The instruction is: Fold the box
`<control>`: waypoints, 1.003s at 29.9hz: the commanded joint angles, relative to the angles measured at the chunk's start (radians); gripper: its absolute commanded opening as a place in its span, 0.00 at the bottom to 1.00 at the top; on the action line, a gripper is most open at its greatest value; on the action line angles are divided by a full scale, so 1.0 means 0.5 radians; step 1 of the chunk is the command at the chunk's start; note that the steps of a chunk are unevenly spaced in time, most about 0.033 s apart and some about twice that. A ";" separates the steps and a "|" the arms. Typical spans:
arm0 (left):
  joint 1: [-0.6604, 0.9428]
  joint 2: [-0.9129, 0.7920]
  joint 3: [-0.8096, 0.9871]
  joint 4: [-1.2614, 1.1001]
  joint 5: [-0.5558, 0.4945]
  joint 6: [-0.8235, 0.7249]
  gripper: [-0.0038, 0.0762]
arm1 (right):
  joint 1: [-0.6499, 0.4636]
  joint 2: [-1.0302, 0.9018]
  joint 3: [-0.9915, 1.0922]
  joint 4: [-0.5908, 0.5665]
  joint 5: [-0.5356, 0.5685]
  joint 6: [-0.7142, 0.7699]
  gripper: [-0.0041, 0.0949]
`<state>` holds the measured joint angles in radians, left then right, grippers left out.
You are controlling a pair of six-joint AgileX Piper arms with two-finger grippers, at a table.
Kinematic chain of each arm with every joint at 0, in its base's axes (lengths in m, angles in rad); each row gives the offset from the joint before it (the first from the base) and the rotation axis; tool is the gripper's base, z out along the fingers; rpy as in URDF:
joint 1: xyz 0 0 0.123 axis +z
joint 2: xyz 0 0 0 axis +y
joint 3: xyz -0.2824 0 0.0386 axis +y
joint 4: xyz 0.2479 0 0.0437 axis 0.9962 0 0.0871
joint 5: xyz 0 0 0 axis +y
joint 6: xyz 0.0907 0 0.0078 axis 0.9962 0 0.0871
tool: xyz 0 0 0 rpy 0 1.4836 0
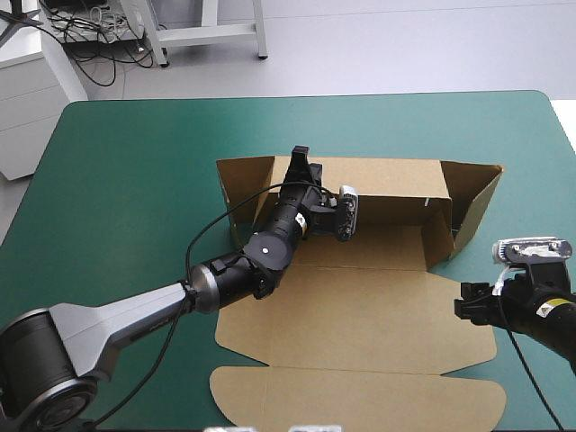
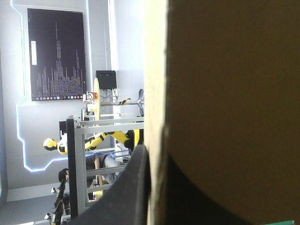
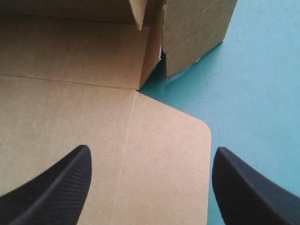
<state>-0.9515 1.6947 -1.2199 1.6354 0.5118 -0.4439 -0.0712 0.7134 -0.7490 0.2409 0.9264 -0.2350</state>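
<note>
Table first: the teal-green cover [image 1: 117,153] is smooth and matte, and your box [image 1: 360,315] sits on it around the middle, a bit toward the right edge. It's plain brown board with a dull finish and straight scored creases.

It's half built. The far wall [image 1: 387,184] stands up. An end flap [image 1: 245,180] rises at its left end and a similar one [image 1: 472,202] at its right end, both splayed outward. The right wrist view shows a few parallel score lines across the right flap. The rest of the sheet lies flat toward the near edge. That's a wide panel [image 1: 378,315], then a long flap [image 1: 360,400] with rounded ends.

Your left arm reaches across the flat board into the tray part. The left gripper [image 1: 300,160] is pinched onto the top edge of the far wall. In its wrist view the board's pale cut edge runs straight up between the two black fingers [image 2: 133,187], one on each side, all but closed on it.

Your right gripper [image 3: 152,149] is spread wide over the panel's rounded right corner. One finger is above the board and the other is above the cover. The fingers show a fine woven texture. They don't touch the board.
</note>
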 commanded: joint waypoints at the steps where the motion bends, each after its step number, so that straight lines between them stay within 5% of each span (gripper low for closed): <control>1: -0.016 -0.064 -0.038 0.024 0.004 -0.038 0.04 | 0.001 0.045 -0.149 -0.018 -0.147 0.181 0.72; 7: -0.024 -0.045 -0.038 0.016 0.004 -0.047 0.04 | 0.001 0.326 -0.616 -0.269 -0.152 0.394 0.72; 19: -0.024 -0.043 -0.034 0.024 0.000 -0.047 0.04 | 0.001 1.252 -1.628 -0.202 -0.094 0.492 0.72; 30: -0.024 -0.043 -0.034 0.024 0.000 -0.047 0.04 | 0.001 1.903 -2.067 -0.197 0.066 0.484 0.72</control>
<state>-0.9515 1.7061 -1.2199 1.6519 0.5180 -0.4463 -0.0704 1.6502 -1.7288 0.1351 0.9663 0.0125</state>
